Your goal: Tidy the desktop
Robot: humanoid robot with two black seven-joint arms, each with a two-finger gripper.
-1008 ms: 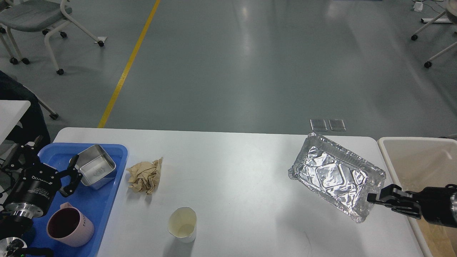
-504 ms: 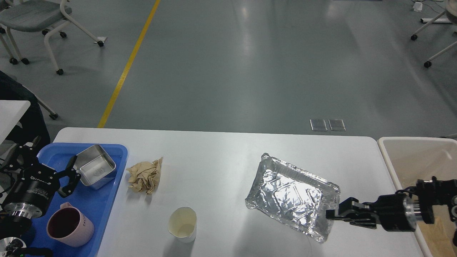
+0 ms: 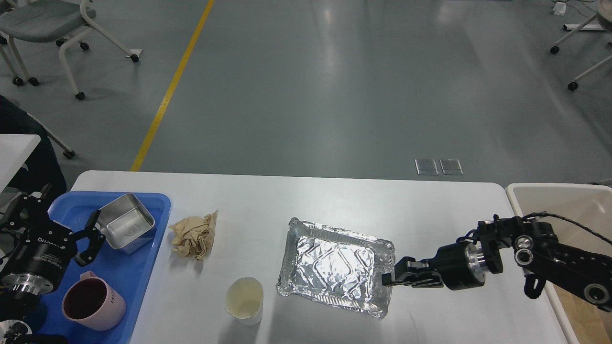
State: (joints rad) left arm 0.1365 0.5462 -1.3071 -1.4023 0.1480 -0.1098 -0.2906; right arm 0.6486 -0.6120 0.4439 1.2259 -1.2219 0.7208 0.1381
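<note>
**Foil tray hauled leftward across the desktop, right gripper on its rim**

While the left side of the scene sits unchanged over the last second, the right side has shifted a good deal.

Far left: blue tray point(image 3: 143, 286) on the near-left corner of the desktop point(image 3: 311, 200). It holds a steel square tin point(image 3: 126, 228) and a pink mug point(image 3: 93, 304). Left gripper point(image 3: 91, 236) hovers over the tray, fingers spread, one tip just beside the tin's left rim; contact cannot be confirmed. Nothing held. Position same as a second ago.

Left of centre: crumpled brown paper point(image 3: 194, 235) on the bare top, just right of the tray. Nearer the robot, a cream paper cup point(image 3: 245, 299), upright. Neither has moved.

Centre: foil tray point(image 3: 337, 266). A second ago it was at the far right, lifted and tilted, next to the bin. Now it is near mid-table, roughly level, held up in the air well above the surface, its near-left corner close to the cup but apart.

Right: right gripper point(image 3: 389, 277) at the foil tray's right rim, fingers pressed in on the edge, pinching it. Arm has stretched left with it.

Far right: beige bin point(image 3: 519, 200) off the table's right end.

Judgement: foil tray went away from the bin, so disposal is not yet done. Paper and cup also remain out. Thin foil rim may buckle under the pinch.
</note>
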